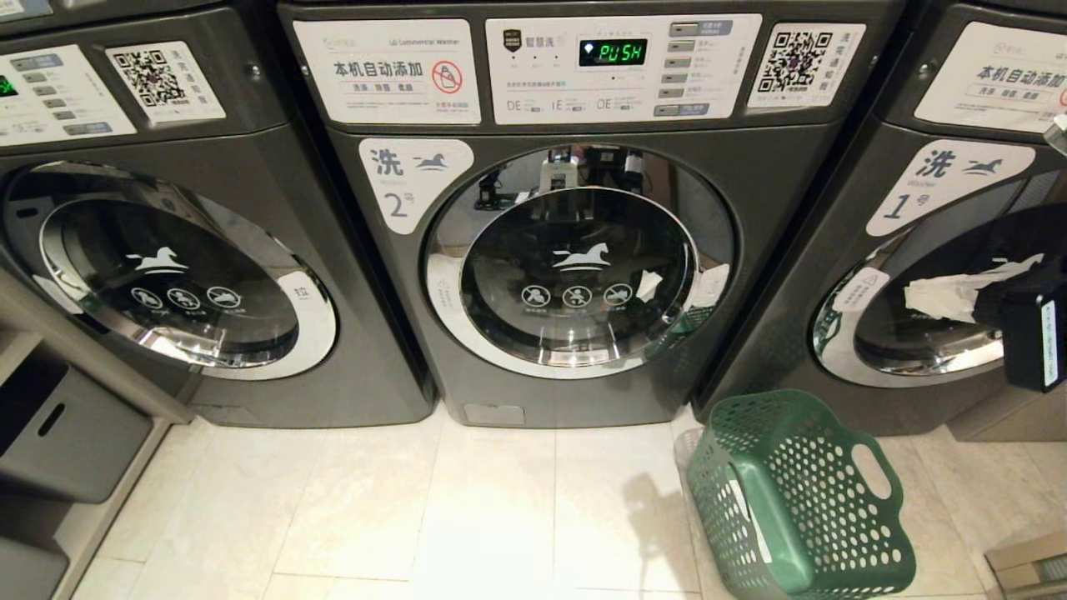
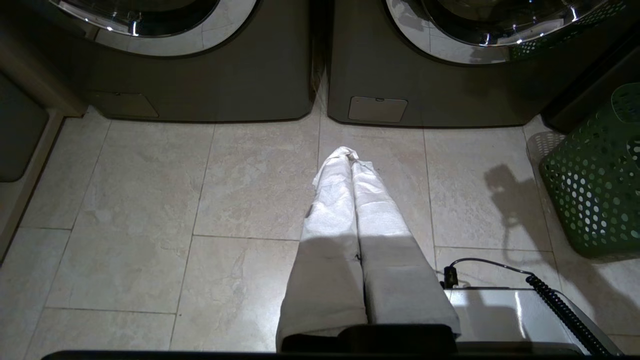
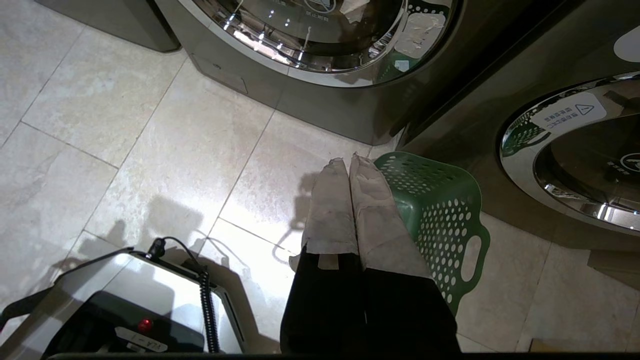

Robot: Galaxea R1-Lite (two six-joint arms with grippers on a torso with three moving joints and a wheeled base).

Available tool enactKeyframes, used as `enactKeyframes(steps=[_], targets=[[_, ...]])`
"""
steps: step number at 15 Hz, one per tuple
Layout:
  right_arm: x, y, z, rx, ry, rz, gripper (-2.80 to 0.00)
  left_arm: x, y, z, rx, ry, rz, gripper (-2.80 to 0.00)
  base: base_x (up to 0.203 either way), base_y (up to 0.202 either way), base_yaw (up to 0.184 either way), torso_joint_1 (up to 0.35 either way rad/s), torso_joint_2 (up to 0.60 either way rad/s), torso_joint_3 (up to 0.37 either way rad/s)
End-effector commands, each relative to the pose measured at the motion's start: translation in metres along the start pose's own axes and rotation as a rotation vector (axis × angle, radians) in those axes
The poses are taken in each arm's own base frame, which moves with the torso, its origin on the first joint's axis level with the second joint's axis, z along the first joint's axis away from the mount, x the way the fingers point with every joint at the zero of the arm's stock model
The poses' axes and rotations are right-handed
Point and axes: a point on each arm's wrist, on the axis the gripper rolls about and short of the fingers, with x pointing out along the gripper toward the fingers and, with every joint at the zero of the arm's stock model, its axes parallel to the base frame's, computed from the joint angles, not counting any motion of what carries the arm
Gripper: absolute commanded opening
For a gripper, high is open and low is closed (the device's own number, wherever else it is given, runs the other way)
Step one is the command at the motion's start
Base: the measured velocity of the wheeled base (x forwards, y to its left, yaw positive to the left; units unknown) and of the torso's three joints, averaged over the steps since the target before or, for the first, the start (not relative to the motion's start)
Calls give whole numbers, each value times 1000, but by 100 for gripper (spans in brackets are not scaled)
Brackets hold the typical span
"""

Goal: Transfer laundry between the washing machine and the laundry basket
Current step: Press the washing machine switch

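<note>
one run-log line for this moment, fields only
dark grey front-loader marked 2: door shut, display PUSH | dark green perforated plastic basket: on floor beside it, tilted | left tool: shut, empty | right tool: shut, empty, near basket

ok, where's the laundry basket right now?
Head view, lower right: the laundry basket stands on the floor tiles before the gap between washer 2 and washer 1.

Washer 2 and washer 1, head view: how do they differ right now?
Washer 2 stands square to the camera with its whole door in view; washer 1 sits to its right, angled and cut by the frame edge. Washer 2's display glows PUSH; washer 1's is not in view. The green basket stands on the floor in front of washer 1, not washer 2. Both are dark grey, chrome-rimmed, doors closed.
</note>
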Motion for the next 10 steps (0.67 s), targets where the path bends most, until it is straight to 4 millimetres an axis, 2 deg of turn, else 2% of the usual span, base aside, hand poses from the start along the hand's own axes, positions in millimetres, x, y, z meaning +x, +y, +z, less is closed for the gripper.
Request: enactKeyframes(steps=[1,3,5,8,10], targets=[[6,1,2,4,-13,-3,-280,0,0,0,-1,1,0,-280,0,0,0,48,-85,-48],[28,3,5,14,-60,-13,-280,0,0,0,-1,2,0,-280,0,0,0,19,-32,-17],[68,8,9,42,-143,-29,-280,0,0,0,-1,1,1,-280,0,0,0,0,0,0],[138,20,14,115,-337,-12,-280,0,0,0,-1,1,0,-280,0,0,0,0,0,0],[168,25,16,140,-471,17,-280,0,0,0,-1,1,0,-280,0,0,0,0,0,0]])
